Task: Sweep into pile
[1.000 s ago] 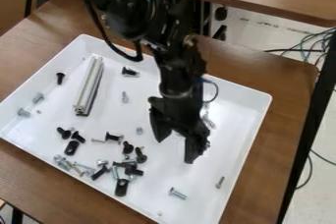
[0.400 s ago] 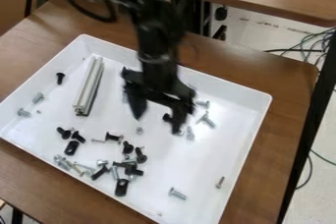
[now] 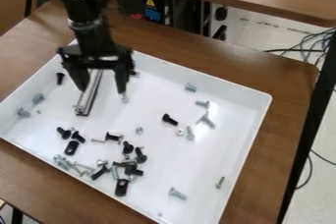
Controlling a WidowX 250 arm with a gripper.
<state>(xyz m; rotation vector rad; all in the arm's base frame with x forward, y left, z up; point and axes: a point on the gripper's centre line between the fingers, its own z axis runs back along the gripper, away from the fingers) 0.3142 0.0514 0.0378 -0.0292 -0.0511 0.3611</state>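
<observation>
While screws [image 3: 170, 120] lie about a white tray [image 3: 210, 156], gripper [image 3: 103, 91] open wide, apparently above a metal bar [image 3: 86, 96]

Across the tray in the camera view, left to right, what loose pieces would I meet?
Two silver bolts → black screw → grooved metal bar → small nut → lone black bolt → thin screw, rightmost.

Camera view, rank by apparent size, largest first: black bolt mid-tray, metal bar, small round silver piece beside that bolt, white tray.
1. White tray
2. Metal bar
3. Black bolt
4. Small round silver piece

No near ties.
</observation>
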